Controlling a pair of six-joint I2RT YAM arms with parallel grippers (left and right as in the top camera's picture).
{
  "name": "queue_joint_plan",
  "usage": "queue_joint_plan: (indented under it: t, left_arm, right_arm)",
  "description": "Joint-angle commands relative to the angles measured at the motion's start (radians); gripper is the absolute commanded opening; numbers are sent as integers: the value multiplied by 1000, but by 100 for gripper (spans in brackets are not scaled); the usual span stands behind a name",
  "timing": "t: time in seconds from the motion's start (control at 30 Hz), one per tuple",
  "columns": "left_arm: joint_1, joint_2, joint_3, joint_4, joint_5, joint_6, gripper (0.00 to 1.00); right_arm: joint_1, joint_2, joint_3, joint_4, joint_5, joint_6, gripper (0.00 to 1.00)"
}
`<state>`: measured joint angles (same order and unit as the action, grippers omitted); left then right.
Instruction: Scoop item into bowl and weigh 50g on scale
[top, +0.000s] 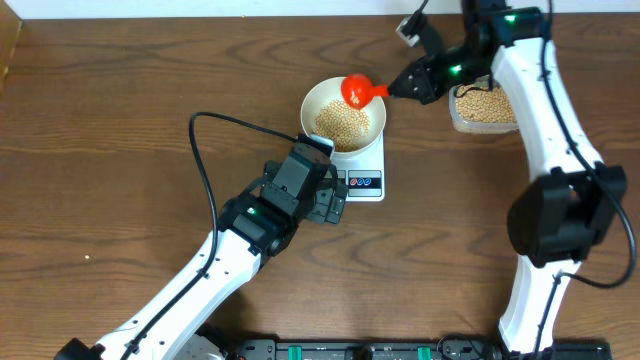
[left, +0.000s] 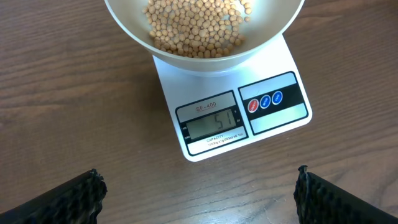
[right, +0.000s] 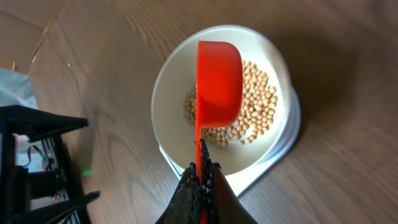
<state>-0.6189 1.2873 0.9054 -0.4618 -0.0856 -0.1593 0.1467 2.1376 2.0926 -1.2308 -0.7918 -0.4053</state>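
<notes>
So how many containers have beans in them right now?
2. The white bowl on the scale, mid-table, and the clear tub further right, partly hidden by the right arm. Whether the red scoop over the bowl holds any, I cannot tell.

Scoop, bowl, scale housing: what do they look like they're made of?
Red scoop: probably plastic; uniform colour, satin sheen, thin moulded handle.
White bowl: smooth with soft gloss; ceramic or melamine, can't tell which.
Scale: looks like matte white plastic housing with a printed button panel.
</notes>
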Motion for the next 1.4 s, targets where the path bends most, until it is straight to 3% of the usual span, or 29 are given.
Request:
queue_joint_plan:
  t: [0.0, 0.27, 0.73, 1.0, 1.2, 1.37]
  left_arm:
    - [2, -6, -2, -2, -16, 5, 99]
    - [2, -6, -2, -2, -16, 5, 99]
    - [2, -6, -2, -2, -16, 5, 99]
    - [2, -6, -2, -2, -16, 5, 99]
    - [2, -6, -2, -2, -16, 5, 99]
    - [2, -6, -2, -2, -16, 5, 99]
  right_arm:
    - [-40, -93, 20, 0, -34, -11, 1]
    - [-75, -100, 19, -7, -33, -11, 1]
    - [-4, -84, 18, 2, 10, -10, 1]
    - [-138, -92, 20, -53, -39, 8, 1]
    - [-276, -148, 20, -122, 304, 68, 1]
    - [-293, -203, 20, -96, 540, 137, 1]
